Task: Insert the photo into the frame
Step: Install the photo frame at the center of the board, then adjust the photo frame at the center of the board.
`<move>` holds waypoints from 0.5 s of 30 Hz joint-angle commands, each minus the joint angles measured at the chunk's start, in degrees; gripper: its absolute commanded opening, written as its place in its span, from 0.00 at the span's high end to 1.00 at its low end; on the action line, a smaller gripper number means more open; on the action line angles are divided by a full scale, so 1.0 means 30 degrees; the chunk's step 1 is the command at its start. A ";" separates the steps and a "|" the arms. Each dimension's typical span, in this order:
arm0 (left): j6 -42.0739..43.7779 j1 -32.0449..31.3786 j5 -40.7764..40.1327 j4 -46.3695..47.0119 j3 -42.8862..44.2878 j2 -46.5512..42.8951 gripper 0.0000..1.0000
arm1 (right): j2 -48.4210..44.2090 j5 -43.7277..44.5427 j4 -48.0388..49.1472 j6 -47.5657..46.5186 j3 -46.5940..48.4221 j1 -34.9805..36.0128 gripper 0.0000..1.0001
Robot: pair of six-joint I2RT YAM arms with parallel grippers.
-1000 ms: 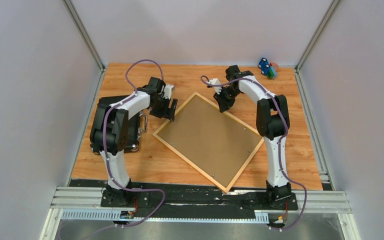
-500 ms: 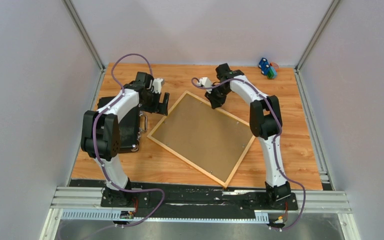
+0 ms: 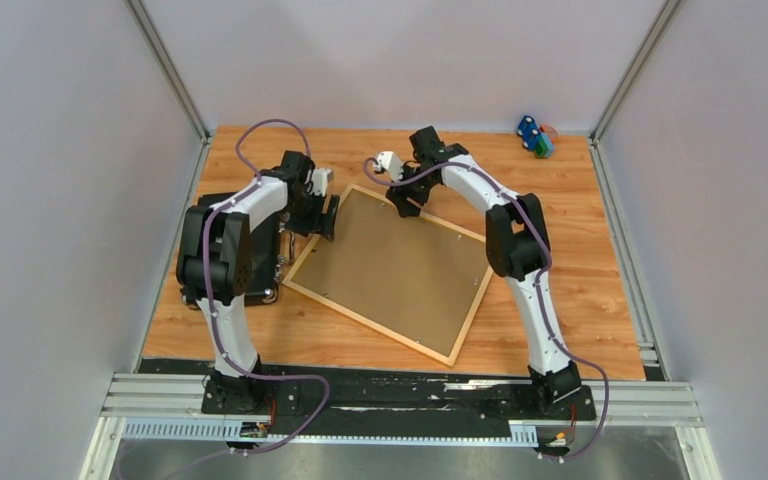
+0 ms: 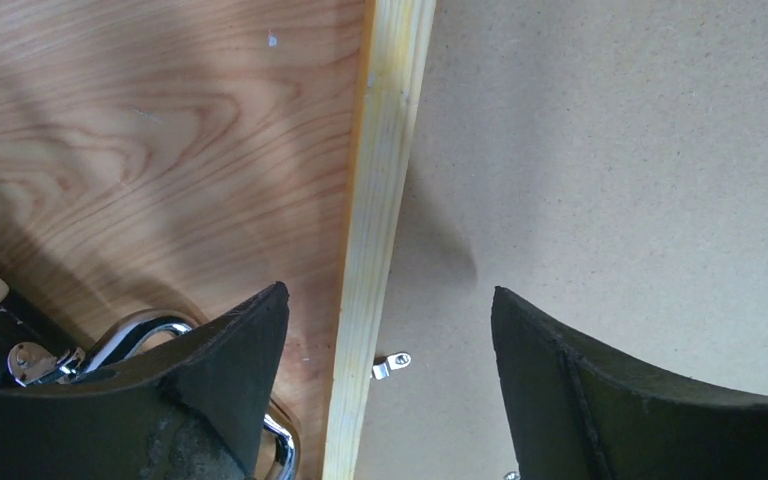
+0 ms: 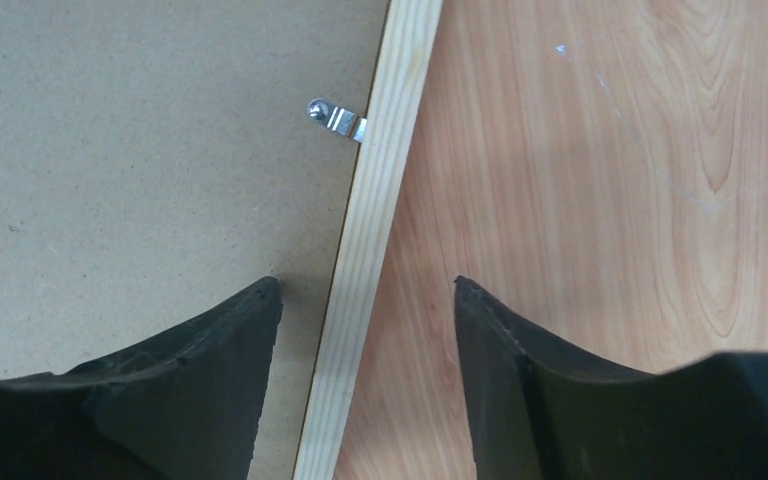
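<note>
The frame (image 4: 382,230) is recorded lying on the table (image 3: 580,290), backing board (image 3: 390,270) uppermost. Its rails are straddled, ungripped, by the left claw (image 4: 390,295) and right claw (image 5: 365,285), both released.

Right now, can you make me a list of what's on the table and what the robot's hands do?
frame: flat on the table, back side up
backing board: brown, set in the frame
photo: not visible
left gripper: open, astride a frame rail
right gripper: open, astride another rail
black case: left of the frame
far right corner: small blue and green items
</note>
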 commanded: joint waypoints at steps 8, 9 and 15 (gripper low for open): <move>0.0045 -0.0046 0.0848 0.0700 0.0001 0.0038 0.45 | -0.5547 0.1490 0.3256 0.8108 -0.5818 -0.1360 0.34; 0.0040 -0.0046 0.0854 0.0737 -0.0174 -0.0014 0.47 | -0.6291 0.1558 0.3428 0.8767 -0.6707 -0.1587 0.35; -0.0095 -0.0043 0.0927 0.1251 -0.0722 -0.0159 0.60 | -1.0573 0.1769 0.3896 1.2244 -1.1939 -0.3330 0.35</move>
